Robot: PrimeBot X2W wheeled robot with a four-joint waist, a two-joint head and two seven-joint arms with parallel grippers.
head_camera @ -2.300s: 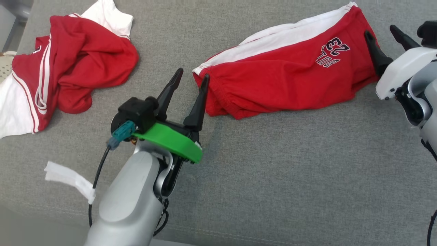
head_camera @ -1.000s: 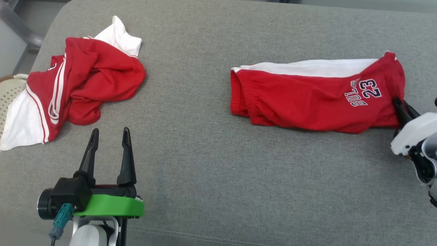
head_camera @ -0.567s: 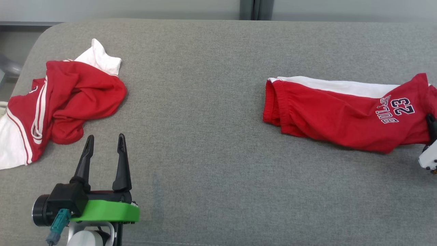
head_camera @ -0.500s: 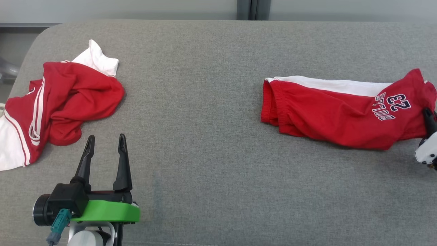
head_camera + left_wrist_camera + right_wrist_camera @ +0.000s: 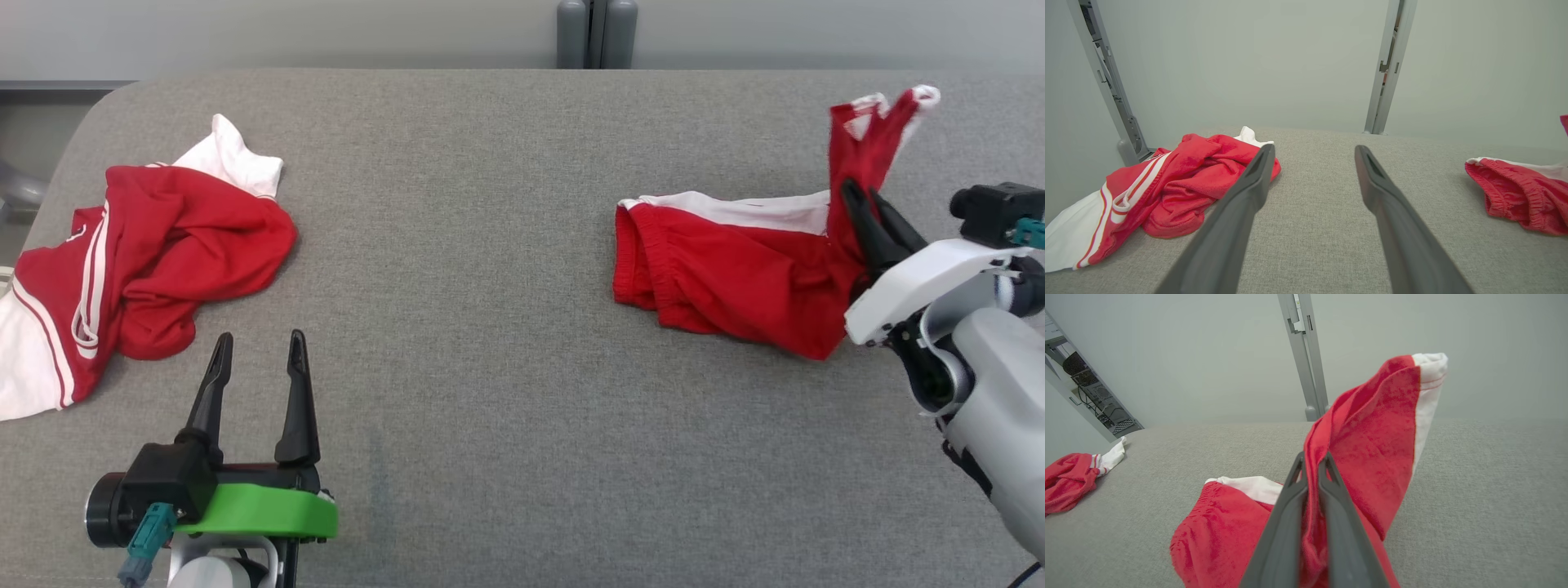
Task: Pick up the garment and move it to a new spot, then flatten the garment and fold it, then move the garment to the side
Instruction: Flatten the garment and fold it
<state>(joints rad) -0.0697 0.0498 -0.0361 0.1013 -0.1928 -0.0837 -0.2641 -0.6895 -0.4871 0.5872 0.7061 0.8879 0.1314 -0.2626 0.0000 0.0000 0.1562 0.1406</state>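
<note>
- One end of the red shorts (image 5: 718, 278) was pinched in the right claw (image 5: 863, 193), whose fingers were closed tight on a bunched leg. That leg was raised off the surface, with a flap of red and white cloth standing above the fingertips.
- Most of the shorts lay toward the right of the grey padded bench (image 5: 490, 408), and the elastic waistband end (image 5: 633, 253) rested flat on it.
- Slipping looked like the main risk. The grip seemed to be on a narrow gather of fabric, so a quick pull could draw the cloth out of the fingers.
- Dragging was a second risk. With the waistband end on the fabric cover, a sideways move could rumple the shorts or open any fold, leaving them untidy.
- Flopping was a third. The loose flap above the claw could fall over the fingers and snag as they let go.
- Help was far off, since the left claw (image 5: 260, 336) hovered low at the near left with its fingers spread and nothing between them, well apart from the shorts.
- Neither garment sat in a container that I could make out. The shorts and a crumpled red and white jersey (image 5: 163, 245) at the far left both lay directly on the bench.
</note>
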